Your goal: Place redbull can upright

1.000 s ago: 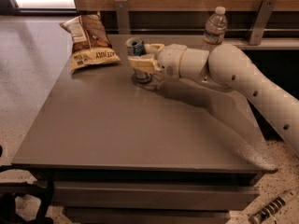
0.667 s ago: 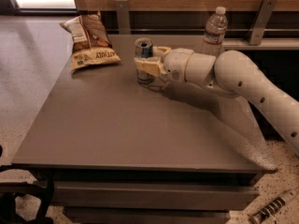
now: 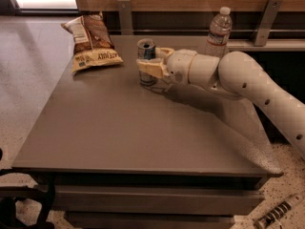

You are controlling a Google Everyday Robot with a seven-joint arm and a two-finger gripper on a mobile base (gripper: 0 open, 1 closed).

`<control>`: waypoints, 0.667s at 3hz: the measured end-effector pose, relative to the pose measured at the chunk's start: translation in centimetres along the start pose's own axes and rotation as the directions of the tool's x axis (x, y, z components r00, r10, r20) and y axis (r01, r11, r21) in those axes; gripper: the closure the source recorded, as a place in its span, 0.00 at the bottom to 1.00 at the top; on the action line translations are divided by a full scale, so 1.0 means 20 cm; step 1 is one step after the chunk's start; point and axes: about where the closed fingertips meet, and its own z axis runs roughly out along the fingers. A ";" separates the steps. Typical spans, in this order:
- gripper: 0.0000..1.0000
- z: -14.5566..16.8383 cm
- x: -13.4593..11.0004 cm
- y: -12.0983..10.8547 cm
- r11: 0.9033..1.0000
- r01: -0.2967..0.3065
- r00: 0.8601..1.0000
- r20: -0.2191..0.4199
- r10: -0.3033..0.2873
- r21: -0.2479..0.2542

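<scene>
The redbull can (image 3: 146,50), dark blue and silver with its silver top facing up, stands upright near the back middle of the grey table (image 3: 133,137). My gripper (image 3: 148,71) reaches in from the right, and its cream fingers (image 3: 151,67) are open around the can's lower half. The can's base looks to be at the table surface, but the fingers partly hide it.
A bag of chips (image 3: 93,44) lies at the back left of the table. A clear water bottle (image 3: 218,31) with a white cap stands at the back right, just behind my arm (image 3: 238,75). A wooden wall with metal brackets runs behind the table.
The gripper and the can shifted slightly to the right early on, then held still. The can stays upright between the fingers.
</scene>
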 end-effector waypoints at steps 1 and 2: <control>0.31 0.00 0.00 0.00 1.000 0.000 1.000 0.000 0.000 0.000; 0.02 0.01 0.00 0.01 1.000 0.001 1.000 0.001 -0.001 -0.004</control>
